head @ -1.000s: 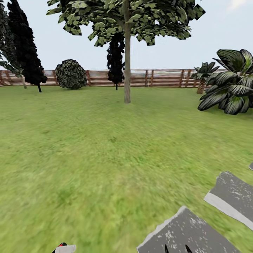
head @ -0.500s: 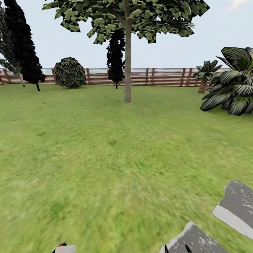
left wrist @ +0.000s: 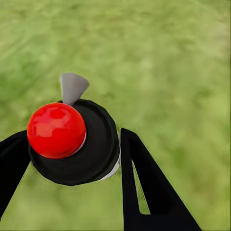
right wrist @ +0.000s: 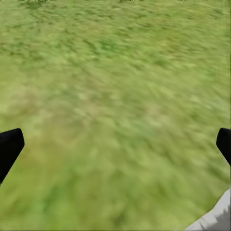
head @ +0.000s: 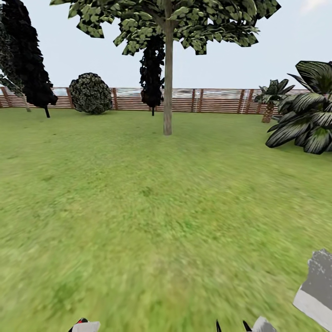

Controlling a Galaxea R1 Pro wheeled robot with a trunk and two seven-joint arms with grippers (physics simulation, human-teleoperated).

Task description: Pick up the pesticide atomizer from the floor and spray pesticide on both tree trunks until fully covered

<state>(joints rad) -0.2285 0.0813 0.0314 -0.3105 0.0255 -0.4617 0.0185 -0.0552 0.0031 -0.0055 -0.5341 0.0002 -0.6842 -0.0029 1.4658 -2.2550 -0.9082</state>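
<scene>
Left gripper (left wrist: 72, 159) is clamping the atomizer (left wrist: 72, 142); right gripper (right wrist: 115, 144) is gaping wide, empty. Open lawn (head: 138, 207) is lying ahead of the tree trunk (head: 168, 87); grey paver (head: 318, 288) sitting right.

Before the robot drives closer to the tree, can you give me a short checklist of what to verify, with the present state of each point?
1. Pesticide atomizer sits between the left gripper fingers: ok, black fingers flank the bottle on both sides.
2. Grip is firm: cannot tell, contact pressure does not show.
3. Tree trunk is in sight ahead: ok, it stands upright before the fence.
4. Path over the lawn to the trunk: ok, no obstacle shows on the grass.
5. Right gripper is free: ok, fingers wide apart over grass, nothing between them.
6. Trunk already covered in pesticide: cannot tell, too far to see specks.
</scene>
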